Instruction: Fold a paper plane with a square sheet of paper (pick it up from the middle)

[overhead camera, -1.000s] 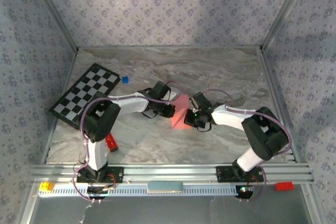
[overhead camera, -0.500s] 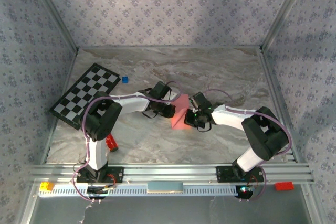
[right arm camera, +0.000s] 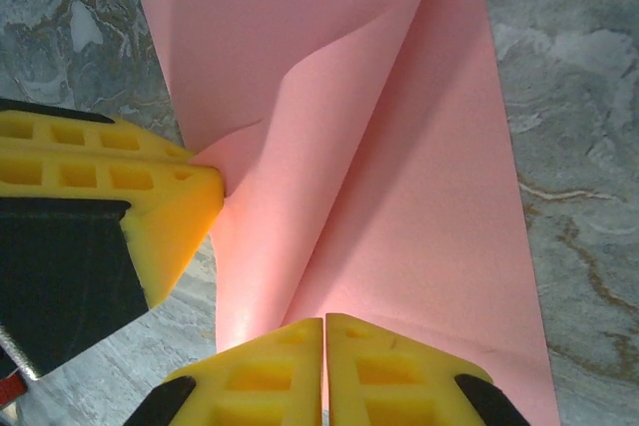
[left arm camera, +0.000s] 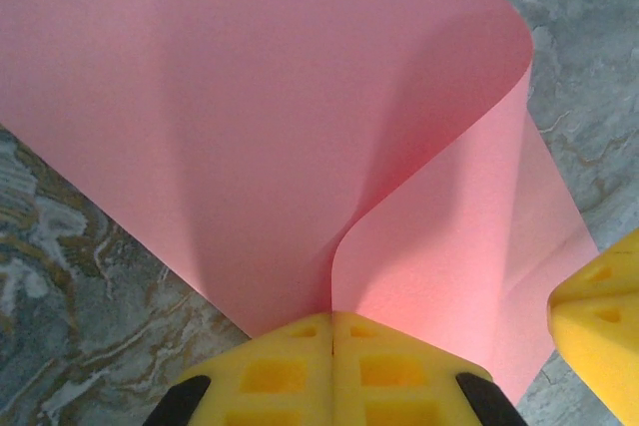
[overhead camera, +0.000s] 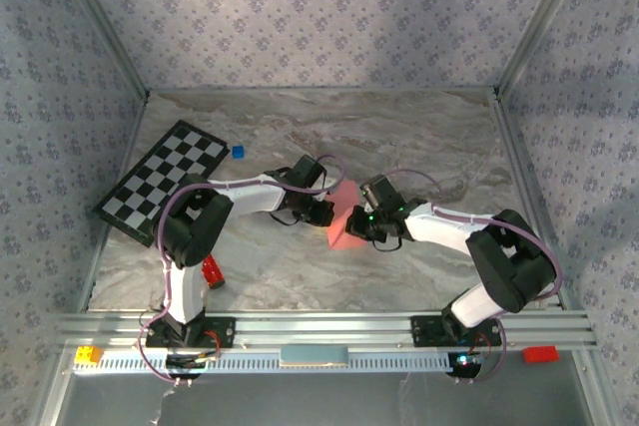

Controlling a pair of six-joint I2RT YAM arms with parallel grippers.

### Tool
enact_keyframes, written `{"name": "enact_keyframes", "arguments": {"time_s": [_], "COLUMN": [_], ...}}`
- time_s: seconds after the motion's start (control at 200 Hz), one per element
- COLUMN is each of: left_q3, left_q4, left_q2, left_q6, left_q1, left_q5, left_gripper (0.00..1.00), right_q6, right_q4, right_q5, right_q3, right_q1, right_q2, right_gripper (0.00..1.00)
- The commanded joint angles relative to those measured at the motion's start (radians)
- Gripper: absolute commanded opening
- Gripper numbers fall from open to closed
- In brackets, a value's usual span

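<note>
The sheet of paper (overhead camera: 342, 218) sits bowed up near the middle of the table (overhead camera: 419, 137), far from every edge. The left gripper (left arm camera: 332, 324) is pinched shut on it and the right gripper (right arm camera: 324, 331) is part open at it, on opposite sides. A clean fold probably needs both pinches brought together evenly so the paper's edges line up before pressing, and no pulling apart, since thin paper tears or creases crooked.

The square sheet of paper (left arm camera: 220, 97) overruns the top edge of both wrist views.

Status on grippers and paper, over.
Left gripper shut on pink sheet. Right gripper part open at it. Sheet buckled up between them. Checkerboard off left, not in the way.
</note>
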Motion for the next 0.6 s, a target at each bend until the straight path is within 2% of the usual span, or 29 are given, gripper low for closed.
{"name": "enact_keyframes", "arguments": {"time_s": [0.0, 0.22, 0.595], "left_q3": [0.009, 0.022, 0.051], "left_q4": [-0.039, -0.043, -0.059], "left_q2": [-0.001, -0.001, 0.004], "left_q6": [-0.042, -0.04, 0.007], "left_q1": [-0.011, -0.014, -0.015], "left_q5": [0.018, 0.013, -0.019], "left_gripper": [0.05, 0.05, 0.06], "right_q6": [0.023, 0.033, -0.029], "right_q4": [-0.015, -0.001, -0.08], "right_q5": [0.0, -0.001, 0.019], "right_q3": [-0.012, -0.025, -0.012], "right_q1": [0.004, 0.005, -0.001], "right_q2": [-0.012, 0.016, 0.087], "right_gripper": [0.1, 0.09, 0.07]}}
